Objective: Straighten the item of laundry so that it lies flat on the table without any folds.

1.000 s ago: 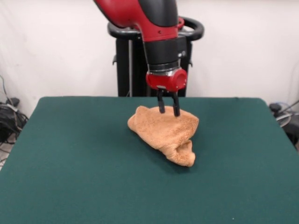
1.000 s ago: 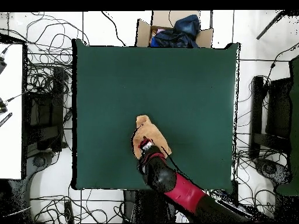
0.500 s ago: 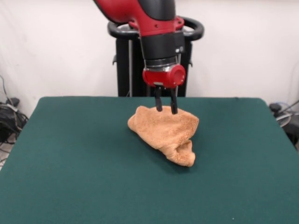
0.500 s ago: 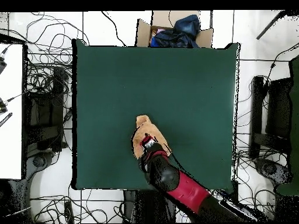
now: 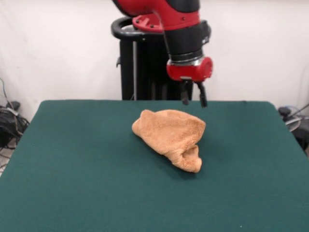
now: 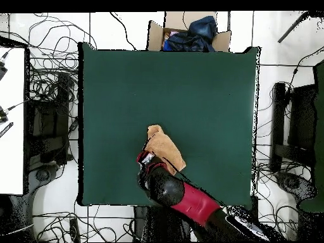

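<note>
- the towel (image 5: 170,137) lies in a crumpled heap on the green table (image 5: 72,169), nearer the robot's edge than the middle – folded over itself, with a thick rolled lump at its near end, so nothing of it is flat yet.
- the gripper (image 5: 193,100) hangs in the air roughly above the heap's robot-side part, toward the picture's right; its two fingers (image 5: 185,97) stand apart with nothing between them, and they touch no cloth.
- in the overhead view the arm (image 6: 183,199) covers the towel's (image 6: 166,147) robot-side part, and the gripper's tips are hard to make out there.
- against the earlier pictures: the fingers then hung in the air above the heap; now the gripper has risen and swung aside.
- the heap's outline looks the same as before – the move seems to have carried no cloth, probably a repositioning for another grasp.
</note>
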### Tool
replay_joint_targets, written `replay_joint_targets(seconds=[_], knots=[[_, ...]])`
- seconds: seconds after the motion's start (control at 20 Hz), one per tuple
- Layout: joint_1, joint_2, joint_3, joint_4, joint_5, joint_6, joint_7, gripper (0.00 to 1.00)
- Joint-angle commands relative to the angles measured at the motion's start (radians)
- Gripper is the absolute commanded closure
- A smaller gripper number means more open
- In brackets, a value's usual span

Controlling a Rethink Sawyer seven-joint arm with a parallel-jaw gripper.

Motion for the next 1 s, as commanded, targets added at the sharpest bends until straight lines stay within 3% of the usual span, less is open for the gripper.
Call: replay_joint_targets(seconds=[0.05, 0.3, 0.45, 0.65, 0.85, 1.0], knots=[[0.059, -0.018, -0.154, -0.162, -0.017, 0.268, -0.016, 0.0], [0.119, -0.049, -0.278, -0.261, -0.15, 0.543, -0.072, 0.0], [0.169, -0.066, -0.36, -0.351, -0.301, 0.677, -0.087, 0.0], [0.137, -0.086, -0.312, -0.403, -0.466, 0.75, -0.125, 0.0], [0.042, -0.075, -0.17, -0.409, -0.566, 0.765, -0.217, 0.0], [0.014, -0.065, -0.143, -0.424, -0.585, 0.785, -0.188, 0.0]])
